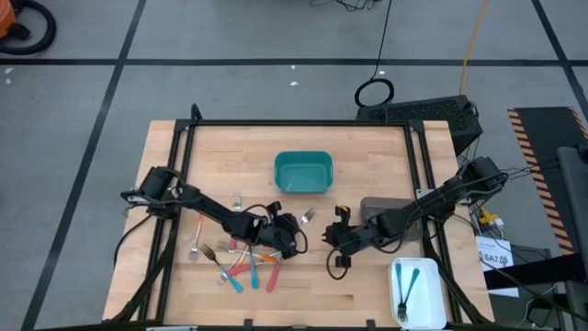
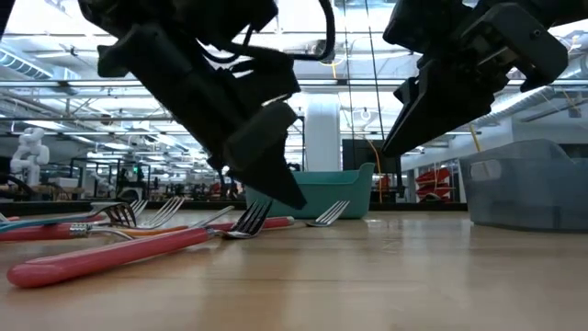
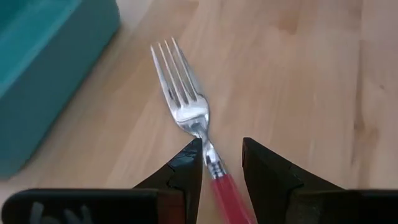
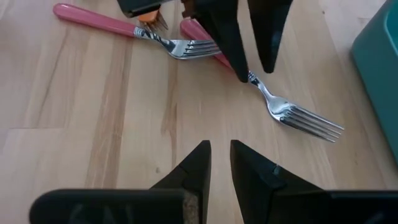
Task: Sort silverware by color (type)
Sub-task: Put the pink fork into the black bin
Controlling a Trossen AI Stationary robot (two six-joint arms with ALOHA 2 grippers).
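Grey floor tiles surround the wooden worktop point(image 1: 367, 147) in the high view, where a teal bin point(image 1: 303, 172) sits; the forks point(image 1: 241, 262) lie scattered just left-front of it. At table height, a bright hall stretches behind. From the left wrist, the left tool point(image 3: 222, 163) straddles a red-handled fork point(image 3: 189, 106), fingers spread beside its neck, tines toward the bin. The right tool point(image 4: 220, 155) hangs nearby, nearly pressed together, holding nothing.

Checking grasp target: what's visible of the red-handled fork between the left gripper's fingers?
The red-handled fork has four shiny silver metal tines, a narrow neck and a slim red plastic handle. It lies flat on the wooden table, tines toward the teal bin. The left gripper straddles its neck, fingers open either side, not clamped.
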